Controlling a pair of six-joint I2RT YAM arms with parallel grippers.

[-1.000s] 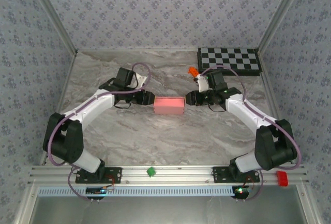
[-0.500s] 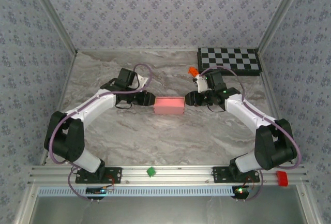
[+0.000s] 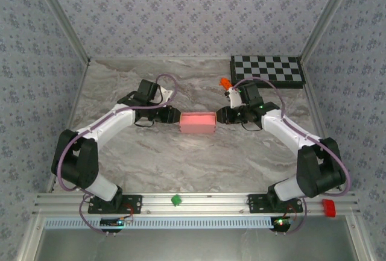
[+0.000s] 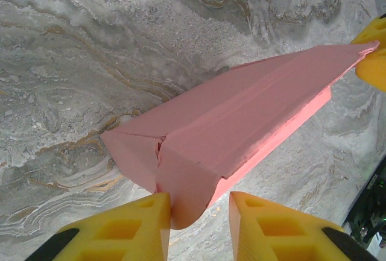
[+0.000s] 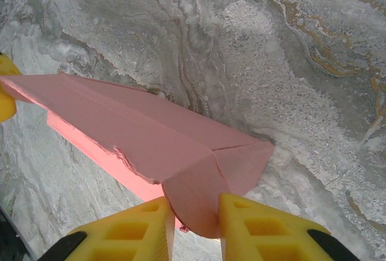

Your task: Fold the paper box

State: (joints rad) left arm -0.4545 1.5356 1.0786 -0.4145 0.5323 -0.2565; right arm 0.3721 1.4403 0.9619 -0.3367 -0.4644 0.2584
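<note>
Surroundings: a checkerboard [image 3: 266, 71] lies flat in the far right corner of the table [image 3: 181, 164], and a small orange block [image 3: 224, 82] sits just behind the right arm's wrist, near the board's left end. Both are apart from the work area. A green piece [image 3: 176, 200] and a red piece [image 3: 329, 207] sit on the near rail. Nothing lies between the arms and the work.

Subject: the paper box [image 3: 198, 122] rests at mid-table, not yet closed, its end flaps still sticking out, long axis running left to right, with one claw at each end.

Left claw [image 4: 199, 204]: jaws narrow around the rounded end flap; one finger touches it and a slim gap shows at the other.

Right claw [image 5: 196, 210]: jaws narrow, with the opposite end flap filling the space between them; whether it is pinched cannot be told.

Condition: salmon-pink thin card, matte, with lengthwise creases on the top panel. The card edge is ragged at the left-end corner seam and along a top panel edge near the right end. The table is glossy grey marble-pattern; the fingers [image 4: 139, 225] are yellow with moulded recesses.
</note>
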